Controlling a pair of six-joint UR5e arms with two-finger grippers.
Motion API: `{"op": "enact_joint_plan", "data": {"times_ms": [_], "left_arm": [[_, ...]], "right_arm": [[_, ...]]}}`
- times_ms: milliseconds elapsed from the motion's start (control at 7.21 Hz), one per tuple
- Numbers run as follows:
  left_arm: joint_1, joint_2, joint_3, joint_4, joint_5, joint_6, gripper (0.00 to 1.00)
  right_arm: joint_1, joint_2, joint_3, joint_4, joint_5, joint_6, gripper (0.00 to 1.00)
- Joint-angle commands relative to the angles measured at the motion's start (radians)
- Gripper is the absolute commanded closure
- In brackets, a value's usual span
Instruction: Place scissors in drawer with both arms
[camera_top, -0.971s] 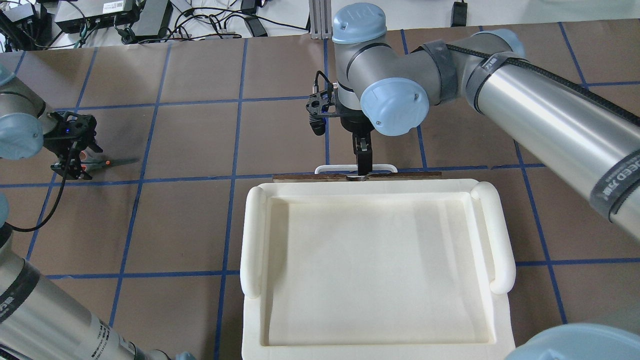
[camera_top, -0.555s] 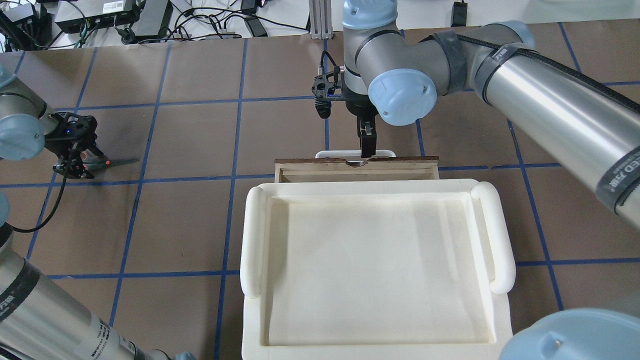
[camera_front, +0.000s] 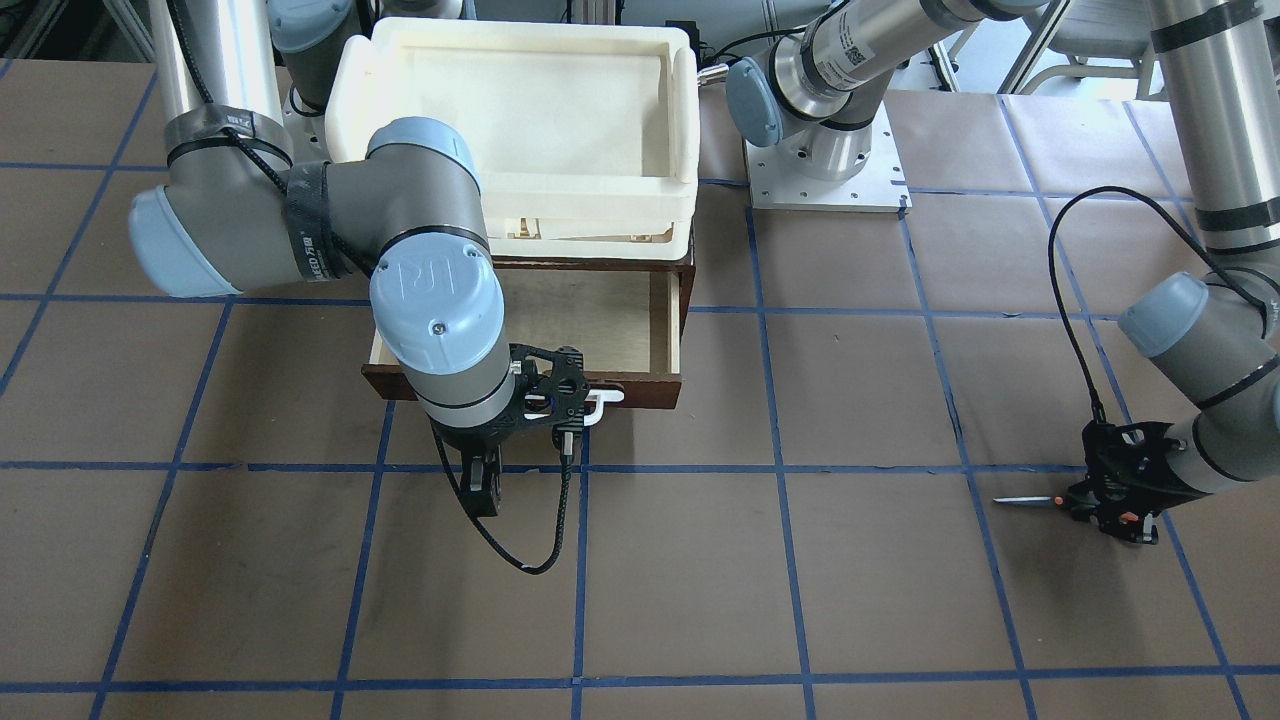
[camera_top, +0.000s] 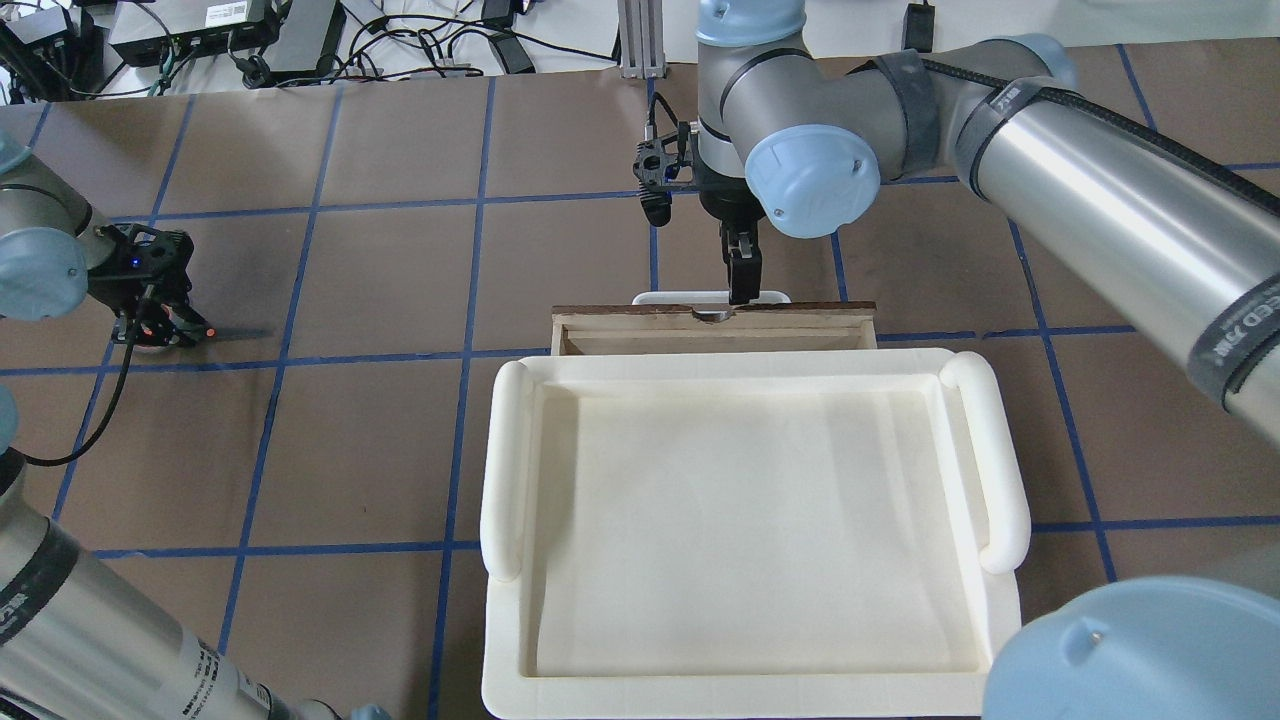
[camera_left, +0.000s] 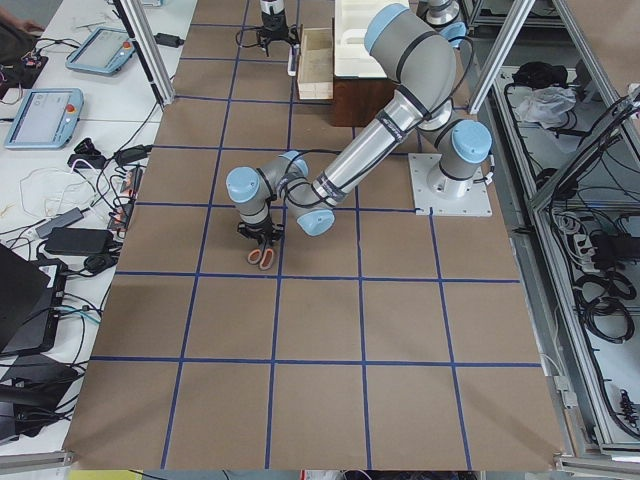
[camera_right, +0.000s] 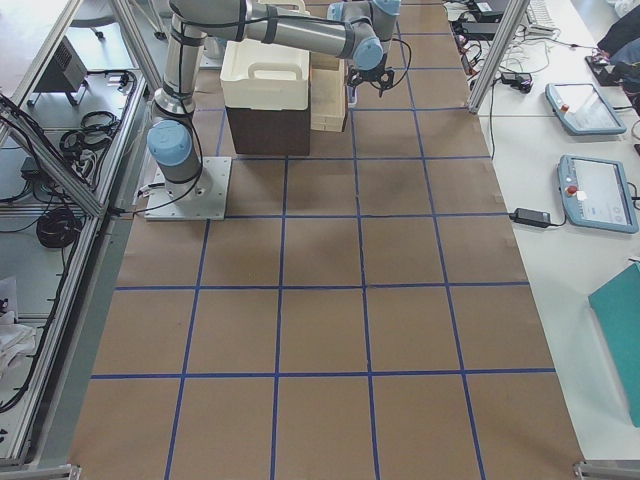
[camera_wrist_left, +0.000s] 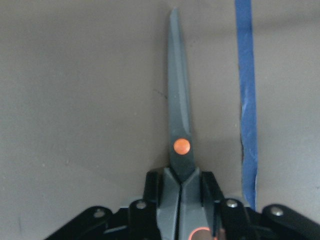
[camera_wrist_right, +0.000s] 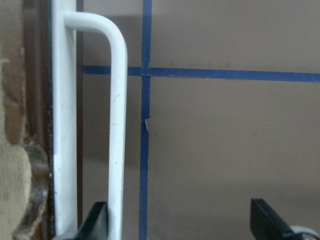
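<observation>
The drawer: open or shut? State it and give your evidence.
Open. The drawer is pulled out from under the cream tray, its pale plywood floor exposed in the front-facing view.

Dark brown drawer (camera_front: 640, 392) w/ white bar handle (camera_front: 606, 397) open near table's far edge, R gripper (camera_front: 484, 487) just before its front, L gripper (camera_front: 1105, 508) on scissors (camera_front: 1030, 500) well in from robot's-L edge.
</observation>
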Motion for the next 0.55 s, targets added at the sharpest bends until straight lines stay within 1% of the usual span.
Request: {"op": "enact_joint_plan", "data": {"times_ms": [0, 416], "left_arm": [[-0.002, 0.017, 0.002, 0.002, -0.003, 0.012, 0.99], [-0.003, 0.060, 0.011, -0.008, -0.011, 0.012, 1.00]], "right_arm": [[-0.002, 0.017, -0.018, -0.001, -0.002, -0.002, 0.00], [-0.004, 0.041, -0.075, -0.001, -0.004, -0.002, 0.00]]}}
